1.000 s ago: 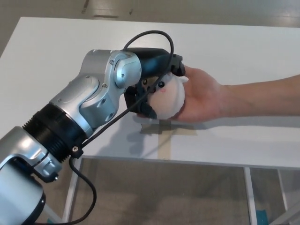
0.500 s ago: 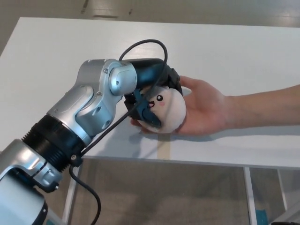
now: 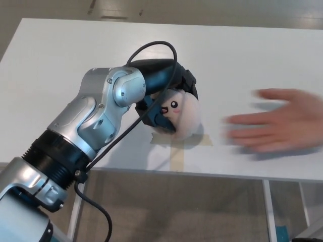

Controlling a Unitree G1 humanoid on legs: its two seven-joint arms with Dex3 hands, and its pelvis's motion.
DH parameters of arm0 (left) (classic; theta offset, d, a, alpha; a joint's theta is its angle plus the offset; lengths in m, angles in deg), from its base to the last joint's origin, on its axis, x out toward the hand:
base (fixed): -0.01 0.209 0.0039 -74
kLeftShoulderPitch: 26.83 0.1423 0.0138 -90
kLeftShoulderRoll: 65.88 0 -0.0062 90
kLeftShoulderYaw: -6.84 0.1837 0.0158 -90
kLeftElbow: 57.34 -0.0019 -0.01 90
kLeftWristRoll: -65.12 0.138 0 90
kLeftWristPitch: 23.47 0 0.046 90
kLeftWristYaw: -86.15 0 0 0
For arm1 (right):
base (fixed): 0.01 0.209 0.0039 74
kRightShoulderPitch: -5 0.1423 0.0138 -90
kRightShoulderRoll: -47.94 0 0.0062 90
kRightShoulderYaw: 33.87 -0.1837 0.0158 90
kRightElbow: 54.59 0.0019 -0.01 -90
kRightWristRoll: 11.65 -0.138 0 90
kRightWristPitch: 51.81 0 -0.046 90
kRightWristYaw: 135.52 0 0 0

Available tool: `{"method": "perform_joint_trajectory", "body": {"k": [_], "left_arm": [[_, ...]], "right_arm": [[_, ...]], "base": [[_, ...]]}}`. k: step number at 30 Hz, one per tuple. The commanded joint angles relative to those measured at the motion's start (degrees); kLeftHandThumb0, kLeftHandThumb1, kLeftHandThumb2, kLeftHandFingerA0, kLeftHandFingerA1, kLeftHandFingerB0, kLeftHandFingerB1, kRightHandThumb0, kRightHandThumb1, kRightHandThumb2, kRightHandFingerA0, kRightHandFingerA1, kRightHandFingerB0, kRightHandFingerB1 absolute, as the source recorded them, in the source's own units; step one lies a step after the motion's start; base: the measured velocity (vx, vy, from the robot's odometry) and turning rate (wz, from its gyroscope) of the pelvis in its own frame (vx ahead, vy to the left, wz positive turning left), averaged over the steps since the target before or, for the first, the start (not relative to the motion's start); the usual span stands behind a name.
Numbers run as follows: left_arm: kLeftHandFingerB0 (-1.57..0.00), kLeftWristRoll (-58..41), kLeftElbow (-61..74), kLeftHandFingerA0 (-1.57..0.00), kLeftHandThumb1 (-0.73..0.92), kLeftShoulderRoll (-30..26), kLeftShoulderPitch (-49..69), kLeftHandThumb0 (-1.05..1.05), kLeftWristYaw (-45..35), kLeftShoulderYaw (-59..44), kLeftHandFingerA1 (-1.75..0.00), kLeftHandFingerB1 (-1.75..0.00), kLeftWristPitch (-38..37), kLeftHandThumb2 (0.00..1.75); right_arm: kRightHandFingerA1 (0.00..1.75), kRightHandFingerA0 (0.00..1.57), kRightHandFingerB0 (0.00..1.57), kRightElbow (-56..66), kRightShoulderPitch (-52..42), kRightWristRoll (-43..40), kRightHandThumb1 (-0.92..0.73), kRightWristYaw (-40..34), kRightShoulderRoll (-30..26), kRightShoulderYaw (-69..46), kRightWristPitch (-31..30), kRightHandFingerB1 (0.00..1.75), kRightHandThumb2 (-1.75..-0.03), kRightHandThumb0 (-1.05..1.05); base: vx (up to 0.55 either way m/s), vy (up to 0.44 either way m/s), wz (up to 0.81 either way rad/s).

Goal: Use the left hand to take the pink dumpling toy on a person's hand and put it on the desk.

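Observation:
The pale pink dumpling toy (image 3: 181, 115), round with a small drawn face, sits in the grasp of my left hand (image 3: 162, 98) just above the white desk (image 3: 60, 65), near its front edge. My black fingers wrap over its top and left side. The toy's shadow lies on the desk right beneath it; whether it touches the surface I cannot tell. A person's hand (image 3: 275, 123), blurred with motion, is apart from the toy to the right, palm low over the desk. My right hand does not show.
A cross of beige tape (image 3: 177, 151) marks the desk under the toy. A black cable (image 3: 151, 48) loops over my left wrist. The desk's front edge runs just below, with floor and table legs (image 3: 267, 212) beyond it.
The person's hand has pulled away to the right, out from under the toy. My left hand keeps the toy and has shifted slightly over the desk.

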Motion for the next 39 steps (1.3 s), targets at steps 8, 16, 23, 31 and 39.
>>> {"method": "perform_joint_trajectory", "body": {"k": [8, 16, 23, 31, 39], "left_arm": [[-0.84, 2.1, -0.8, -0.74, 0.78, 0.7, 0.9, -0.24, 1.1, -1.3, -1.38, -0.59, -2.2, 0.66], [-0.84, 2.5, -0.7, -0.69, 0.78, 0.9, 0.8, -0.23, 0.7, -1.7, -1.44, -0.59, -2.1, 0.66], [-0.85, 2.6, -0.3, -0.68, 0.78, 1.0, 0.9, -0.23, 0.8, -1.9, -1.46, -0.65, -2.1, 0.66], [-0.83, 1.9, 4.2, -0.71, 0.78, -0.9, 0.3, -0.23, -1.8, -4.5, -1.43, -0.56, -1.3, 0.66], [-0.82, -3.3, 13.9, -0.71, 0.79, -6.3, 0.1, -0.22, -4.1, -13.8, -1.39, -0.78, -4.0, 0.63]], "right_arm": [[0.49, 0.76, 0.55, 0.1, -0.1, -0.3, -0.69, 0.4, -0.5, 0.0, -0.7, 0.42, -0.6, -0.21], [0.49, 0.76, 0.55, 0.0, -0.3, -0.1, -0.69, 0.3, -0.4, 0.2, -0.8, 0.42, -0.6, -0.21], [0.48, 0.74, 0.55, 0.0, -0.4, -0.2, -0.69, 1.2, -0.5, 0.4, -0.6, 0.42, -0.6, -0.22], [0.48, 0.74, 0.56, -0.1, 0.1, -0.5, -0.69, 1.9, -0.5, 0.2, -1.5, 0.42, -0.6, -0.22], [0.49, 0.75, 0.58, -0.1, 0.2, -0.8, -0.68, 2.6, -0.7, -0.2, -1.7, 0.43, -0.6, -0.21]], "base": [[0.0, 0.0, 0.0], [0.0, 0.0, 0.0], [0.0, 0.0, 0.0], [0.0, 0.0, 0.0], [0.0, 0.0, 0.0]]}}
